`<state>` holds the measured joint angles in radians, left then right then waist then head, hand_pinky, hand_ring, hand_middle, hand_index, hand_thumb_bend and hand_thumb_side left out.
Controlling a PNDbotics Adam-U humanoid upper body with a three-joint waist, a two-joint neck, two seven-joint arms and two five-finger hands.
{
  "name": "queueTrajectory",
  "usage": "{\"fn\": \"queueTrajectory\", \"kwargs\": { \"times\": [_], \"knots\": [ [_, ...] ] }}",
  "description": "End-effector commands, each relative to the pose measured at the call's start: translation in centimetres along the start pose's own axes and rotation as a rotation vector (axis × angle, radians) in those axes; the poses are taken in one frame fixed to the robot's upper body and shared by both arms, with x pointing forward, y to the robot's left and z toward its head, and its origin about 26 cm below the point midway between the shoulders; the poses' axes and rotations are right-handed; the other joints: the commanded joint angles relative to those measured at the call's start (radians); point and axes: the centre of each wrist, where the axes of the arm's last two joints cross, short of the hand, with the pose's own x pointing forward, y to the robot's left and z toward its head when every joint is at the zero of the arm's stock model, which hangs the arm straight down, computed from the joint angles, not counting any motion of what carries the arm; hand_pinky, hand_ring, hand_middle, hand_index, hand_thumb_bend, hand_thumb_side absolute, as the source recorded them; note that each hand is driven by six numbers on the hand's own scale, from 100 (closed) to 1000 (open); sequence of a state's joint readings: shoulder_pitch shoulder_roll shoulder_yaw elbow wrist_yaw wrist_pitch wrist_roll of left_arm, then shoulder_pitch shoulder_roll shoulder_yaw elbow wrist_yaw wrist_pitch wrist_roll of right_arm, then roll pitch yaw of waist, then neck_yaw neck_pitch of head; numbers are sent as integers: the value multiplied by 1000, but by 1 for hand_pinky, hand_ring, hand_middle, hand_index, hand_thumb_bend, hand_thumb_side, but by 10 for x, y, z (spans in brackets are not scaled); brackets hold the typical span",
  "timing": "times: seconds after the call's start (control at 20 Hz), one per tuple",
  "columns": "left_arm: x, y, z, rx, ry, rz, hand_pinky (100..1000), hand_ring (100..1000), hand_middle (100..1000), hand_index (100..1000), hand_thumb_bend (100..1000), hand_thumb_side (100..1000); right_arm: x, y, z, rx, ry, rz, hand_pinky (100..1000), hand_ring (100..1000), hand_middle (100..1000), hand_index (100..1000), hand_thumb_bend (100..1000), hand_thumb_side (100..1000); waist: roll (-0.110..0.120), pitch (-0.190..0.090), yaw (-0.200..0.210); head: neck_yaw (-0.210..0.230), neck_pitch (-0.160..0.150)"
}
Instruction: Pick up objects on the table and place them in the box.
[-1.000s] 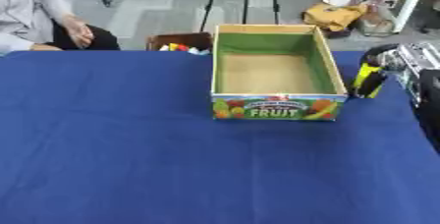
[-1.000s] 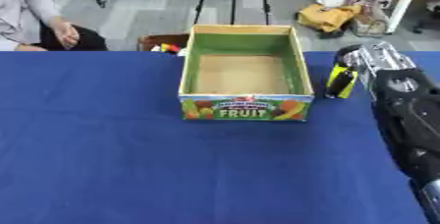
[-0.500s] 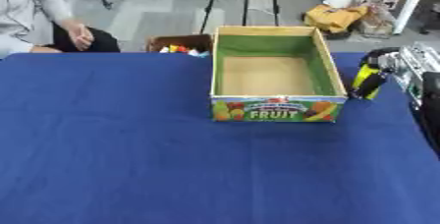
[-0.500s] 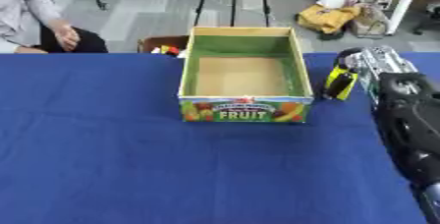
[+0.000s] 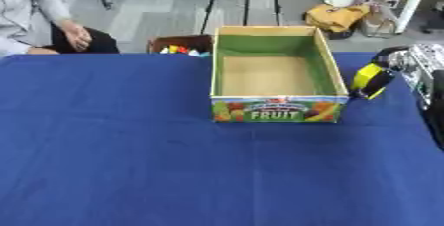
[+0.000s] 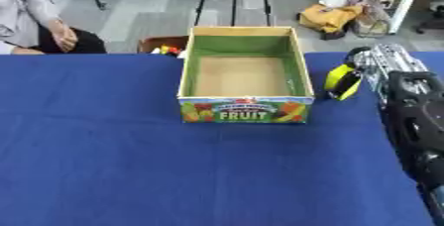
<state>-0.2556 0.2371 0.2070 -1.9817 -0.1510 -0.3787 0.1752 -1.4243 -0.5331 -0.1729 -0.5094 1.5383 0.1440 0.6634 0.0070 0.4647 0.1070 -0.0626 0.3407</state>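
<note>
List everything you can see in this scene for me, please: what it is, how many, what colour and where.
Fruit box: one, cardboard with green inner walls and a colourful FRUIT label on its front, standing open and empty at the table's middle far side.
Table: one, covered in blue cloth, filling the near part of the view.
Small box of colourful items: one, dark, on the floor behind the table's far edge.
Yellow bag: one, on the floor at the far right.
Right hand: one, silver and black, at the right edge, yellow and black fingers open.
Left hand: not in view.
</note>
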Motion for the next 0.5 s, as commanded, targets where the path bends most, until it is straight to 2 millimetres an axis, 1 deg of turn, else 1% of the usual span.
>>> {"fn": "queueTrajectory", "kwargs": {
  "times": [0.05, 0.1, 0.15, 0.25, 0.5],
  "knots": [
    [5, 1, -4, 0, -22, -5, 589, 632, 665, 928, 100, 890, -18, -16, 7, -46, 29, -35, 1000, 970, 1000, 1000, 478, 459, 3, -24, 0, 4, -15],
    [5, 1, -4, 0, -21, -5, 589, 632, 665, 928, 100, 890, -19, -16, 7, -48, 31, -40, 1000, 970, 1000, 1000, 484, 463, 3, -23, 0, 4, -15],
    [5, 1, -4, 0, -22, -4, 589, 632, 665, 928, 100, 889, -20, -16, 7, -52, 35, -45, 1000, 969, 1000, 1000, 516, 476, 4, -23, 0, 4, -16],
    [5, 1, -4, 0, -22, -3, 589, 632, 665, 928, 100, 889, -21, -15, 7, -59, 43, -51, 1000, 969, 1000, 1000, 539, 483, 3, -22, 1, 4, -18],
    [5, 1, -4, -1, -21, -2, 589, 632, 665, 927, 100, 889, -20, -13, 6, -58, 40, -57, 1000, 952, 1000, 1000, 536, 528, 2, -20, 4, 1, -20]
  ]
}}
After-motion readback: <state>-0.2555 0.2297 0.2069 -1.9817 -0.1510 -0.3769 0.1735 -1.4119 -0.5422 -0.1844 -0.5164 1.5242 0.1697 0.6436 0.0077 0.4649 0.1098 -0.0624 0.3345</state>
